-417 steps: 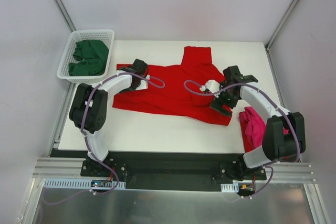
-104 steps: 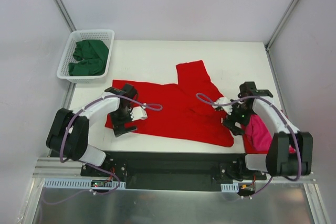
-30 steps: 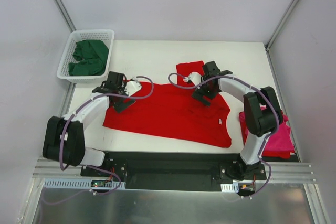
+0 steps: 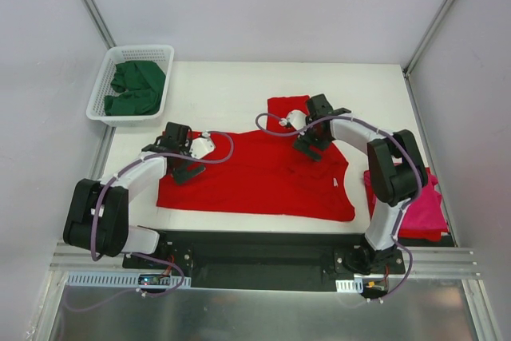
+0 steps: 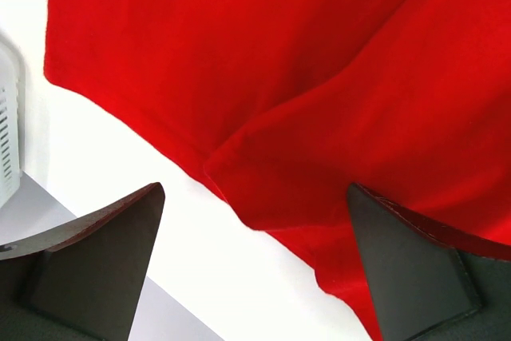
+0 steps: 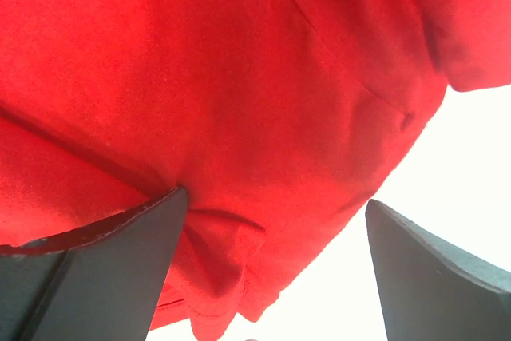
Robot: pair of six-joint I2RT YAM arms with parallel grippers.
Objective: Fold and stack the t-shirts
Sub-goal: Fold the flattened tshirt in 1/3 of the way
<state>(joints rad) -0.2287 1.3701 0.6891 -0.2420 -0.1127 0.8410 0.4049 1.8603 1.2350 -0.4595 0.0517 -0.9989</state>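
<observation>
The bright red t-shirt (image 4: pixel 263 177) lies spread flat across the middle of the white table, one sleeve (image 4: pixel 287 106) pointing to the far side. My left gripper (image 4: pixel 182 167) hovers open over the shirt's left edge; in the left wrist view (image 5: pixel 255 189) the folded red hem (image 5: pixel 319 77) runs between the wide-apart fingers. My right gripper (image 4: pixel 307 148) is open over the shirt near the sleeve; in the right wrist view (image 6: pixel 277 199) its left finger (image 6: pixel 120 261) touches a red cloth fold (image 6: pixel 239 77). A magenta-pink t-shirt (image 4: pixel 419 205) lies at the table's right edge. Dark green t-shirts (image 4: pixel 136 87) fill the basket.
The white lattice basket (image 4: pixel 140 50) stands at the far left corner, partly off the table (image 4: pixel 231 85). Grey walls close in on both sides. The black rail with the arm bases (image 4: pixel 255 253) runs along the near edge.
My left gripper has moved a little toward the near edge along the shirt's left side, and the shirt's near hem now lies straighter. The right gripper has moved sideways and down. The left has opened; the right stays open.
</observation>
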